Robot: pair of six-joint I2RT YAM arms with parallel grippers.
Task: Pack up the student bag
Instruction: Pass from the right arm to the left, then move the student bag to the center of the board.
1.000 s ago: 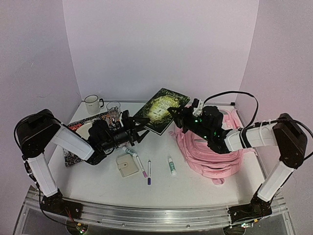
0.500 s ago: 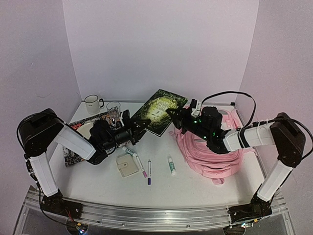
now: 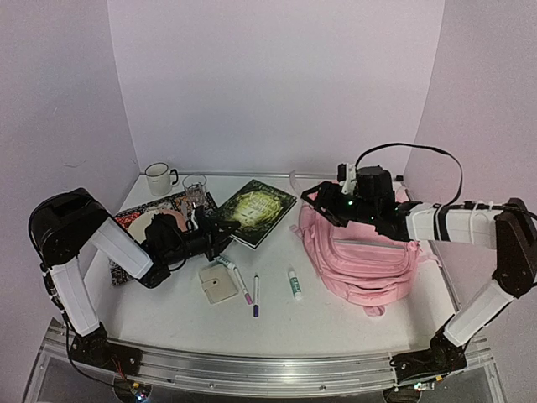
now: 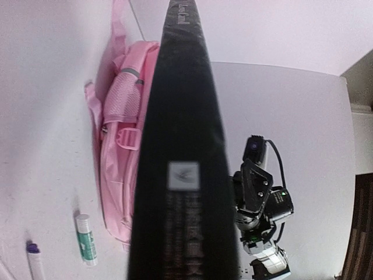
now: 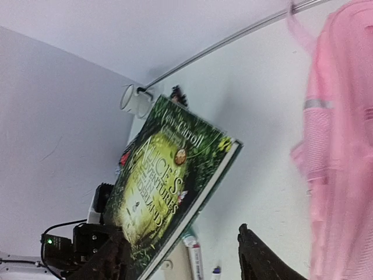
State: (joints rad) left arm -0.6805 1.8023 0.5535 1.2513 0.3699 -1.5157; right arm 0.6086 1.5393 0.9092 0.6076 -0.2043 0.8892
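Your left fingers (image 3: 216, 238) are clamped on the near corner of the book (image 3: 257, 210). In the left wrist view its dark edge fills the middle of the frame. From that grip the book reaches toward 2 o'clock in the top view. In the right wrist view it looks tilted, with one side seemingly raised off the worktop (image 3: 336, 332).

Your right fingers (image 5: 256, 262) stand apart with nothing between them, hovering over the 10 o'clock end of the bag (image 3: 361, 264). The bag lies flat on the right side of the worktop, at 3 o'clock from the left fingers. It is apart from the book, with bare worktop between them. Its long axis seems to run roughly from 10 to 4 o'clock.

The right arm is much the nearer to the bag, while the left carries the load. I judge the coming move turns on that gap. The book must travel toward 3 o'clock while your right fingers hold the bag's mouth. I cannot tell whether any pocket is unzipped.
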